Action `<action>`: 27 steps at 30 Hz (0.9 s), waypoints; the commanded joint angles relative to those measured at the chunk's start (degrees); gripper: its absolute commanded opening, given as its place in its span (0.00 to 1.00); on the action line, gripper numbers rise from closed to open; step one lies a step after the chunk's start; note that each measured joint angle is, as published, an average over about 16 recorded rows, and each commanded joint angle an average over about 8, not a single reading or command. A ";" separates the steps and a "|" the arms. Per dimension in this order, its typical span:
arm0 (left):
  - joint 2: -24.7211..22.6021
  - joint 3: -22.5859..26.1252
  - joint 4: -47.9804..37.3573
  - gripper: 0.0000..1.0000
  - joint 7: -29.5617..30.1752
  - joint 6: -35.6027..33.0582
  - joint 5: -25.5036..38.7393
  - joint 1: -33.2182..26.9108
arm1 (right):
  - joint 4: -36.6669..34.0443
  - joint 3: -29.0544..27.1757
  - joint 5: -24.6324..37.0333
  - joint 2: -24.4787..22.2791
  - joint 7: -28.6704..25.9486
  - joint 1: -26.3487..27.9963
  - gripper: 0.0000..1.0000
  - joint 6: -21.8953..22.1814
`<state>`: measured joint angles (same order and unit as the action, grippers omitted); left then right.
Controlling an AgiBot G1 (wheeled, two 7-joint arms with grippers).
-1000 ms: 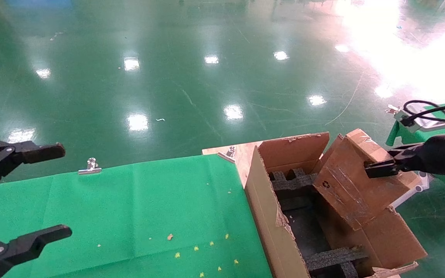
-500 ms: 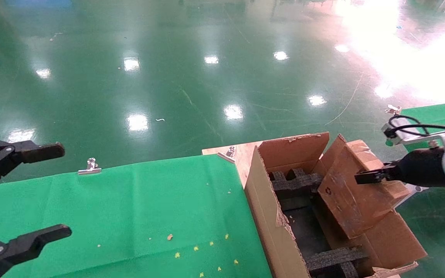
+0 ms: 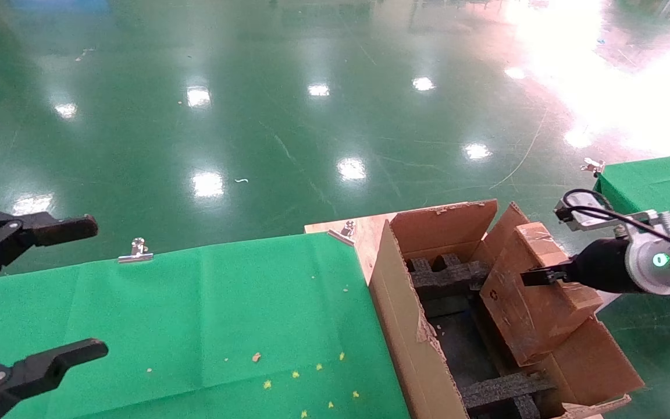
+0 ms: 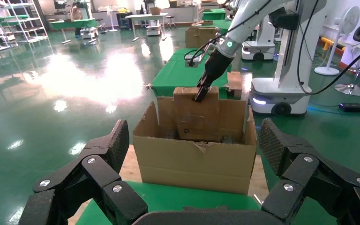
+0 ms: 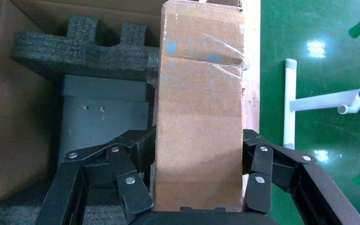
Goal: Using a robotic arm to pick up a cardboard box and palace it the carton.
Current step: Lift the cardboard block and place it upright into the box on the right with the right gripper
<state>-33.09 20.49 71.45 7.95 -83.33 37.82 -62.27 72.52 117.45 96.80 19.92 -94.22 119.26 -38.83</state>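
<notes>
small brown taped cardboard box [image 3: 535,302]: bottom end sunk behind the carton wall, can't see what it rests on
large brown corrugated carton [image 3: 405,326]: cut off at 6 o'clock
black left gripper [image 3: 27,297]: cropped at 9 o'clock
black foam inserts [image 5: 82,49]: partly behind the box

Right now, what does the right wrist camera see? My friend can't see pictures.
The right gripper clamps a small taped cardboard box from both sides, holding it over the open carton. Below sit black foam inserts, with shiny green floor beside the carton.
</notes>
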 commanded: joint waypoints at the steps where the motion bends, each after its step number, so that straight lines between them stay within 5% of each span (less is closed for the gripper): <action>1: 0.00 0.00 0.00 1.00 0.00 0.00 0.00 0.00 | 0.85 0.47 2.11 0.38 -3.28 -0.47 0.00 0.58; 13: 0.00 0.00 0.00 1.00 0.00 0.00 0.00 0.00 | 0.17 2.06 9.07 3.76 -13.43 -5.31 0.00 4.84; 27: 0.00 0.01 0.00 1.00 0.00 0.00 0.00 0.00 | -5.89 3.04 7.62 8.65 -14.43 -11.88 0.00 9.82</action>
<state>-33.08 20.49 71.45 7.95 -83.32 37.82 -62.28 66.45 120.47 104.07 28.58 -108.11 107.38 -29.20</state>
